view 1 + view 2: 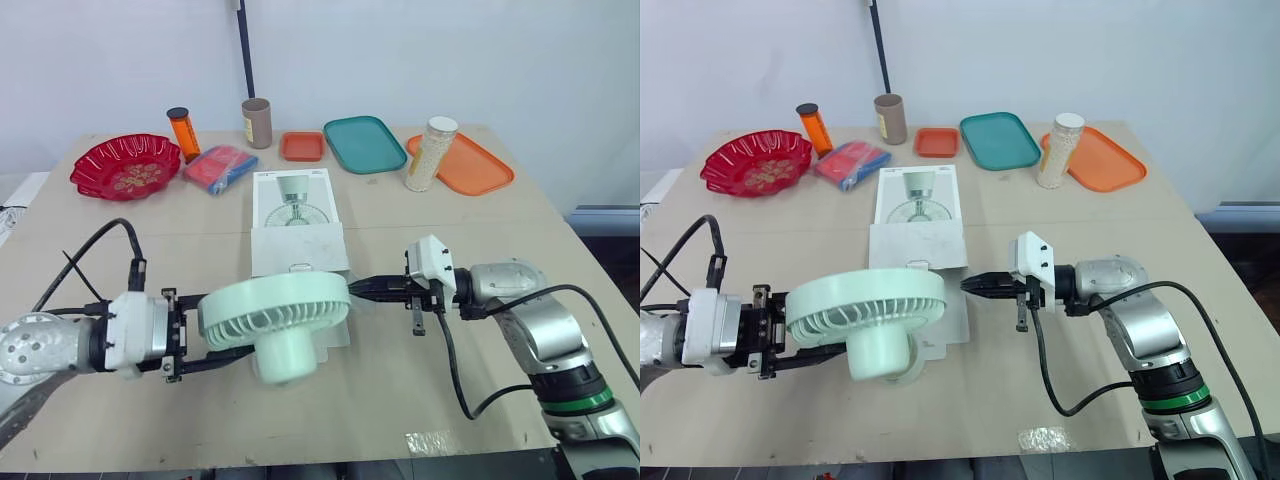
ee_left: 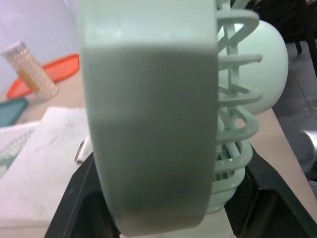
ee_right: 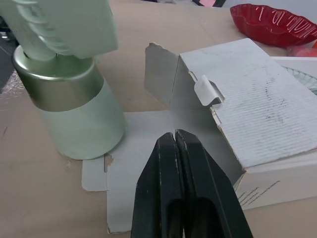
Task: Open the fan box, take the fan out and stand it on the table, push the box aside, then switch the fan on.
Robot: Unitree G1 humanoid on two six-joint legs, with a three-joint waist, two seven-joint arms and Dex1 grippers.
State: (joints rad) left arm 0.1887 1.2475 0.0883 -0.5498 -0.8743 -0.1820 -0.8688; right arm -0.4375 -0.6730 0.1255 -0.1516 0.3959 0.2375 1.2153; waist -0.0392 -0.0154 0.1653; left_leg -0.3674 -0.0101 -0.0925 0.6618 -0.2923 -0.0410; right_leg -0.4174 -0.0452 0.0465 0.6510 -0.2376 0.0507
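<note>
The pale green fan (image 1: 275, 310) is at the table's near middle, its round base (image 3: 74, 114) resting on the open flap of the white fan box (image 1: 297, 215). The box lies flat behind it, printed with a fan picture, its near end open. My left gripper (image 1: 235, 338) reaches in from the left and is shut on the fan's head; in the left wrist view its black fingers (image 2: 74, 198) flank the fan's rim (image 2: 148, 124). My right gripper (image 1: 357, 288) is shut on nothing and points left, its tips just right of the fan's head, over the box flap (image 3: 163, 124).
Along the far edge stand a red bowl (image 1: 127, 165), an orange bottle (image 1: 184, 133), a red-blue packet (image 1: 220, 167), a brown cup (image 1: 257, 122), a small orange tray (image 1: 302, 146), a teal tray (image 1: 364, 144), and a grain jar (image 1: 432, 153) by an orange tray (image 1: 470, 165).
</note>
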